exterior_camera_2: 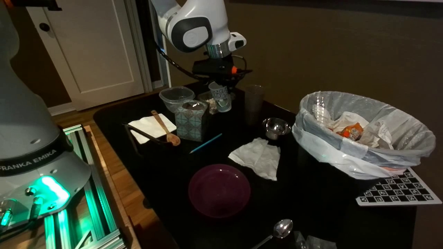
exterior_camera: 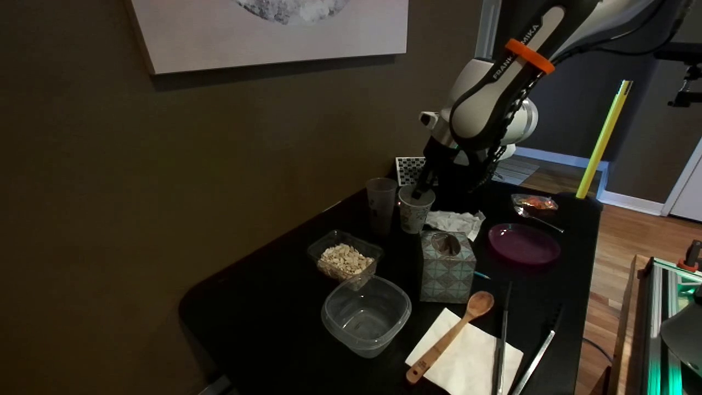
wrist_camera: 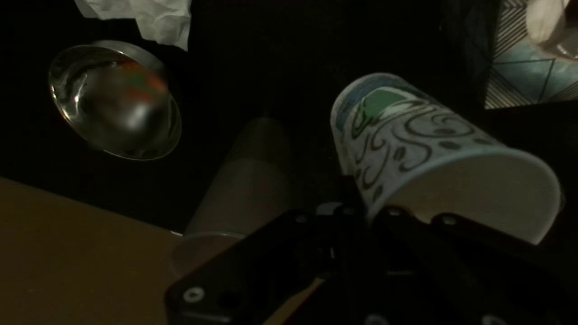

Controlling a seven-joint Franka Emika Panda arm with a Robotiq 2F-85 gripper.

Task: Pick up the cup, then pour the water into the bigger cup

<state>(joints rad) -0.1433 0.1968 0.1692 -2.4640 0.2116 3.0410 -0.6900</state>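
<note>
The cup, a short white paper cup with a swirl pattern, shows in both exterior views point(exterior_camera: 414, 216) point(exterior_camera_2: 220, 97) and in the wrist view point(wrist_camera: 402, 131). My gripper point(wrist_camera: 365, 212) is shut on the cup's wall at the rim, one finger inside and one outside. The gripper also shows in an exterior view point(exterior_camera: 421, 189). The cup leans a little; its base is off the table. Its contents are hidden. The bigger cup, a tall greyish see-through tumbler, stands upright beside it in both exterior views point(exterior_camera: 381, 206) point(exterior_camera_2: 253, 103) and the wrist view point(wrist_camera: 246, 189).
A tissue box point(exterior_camera: 447, 271) stands close to the cup. A tub of oats point(exterior_camera: 345, 260) and a clear tub point(exterior_camera: 366, 318) are near the tumbler. A small metal bowl point(exterior_camera_2: 276, 128), a crumpled napkin point(exterior_camera_2: 258, 157), a purple plate point(exterior_camera_2: 219, 190) and a lined bin point(exterior_camera_2: 346, 159) are around. The wall runs behind the tumbler.
</note>
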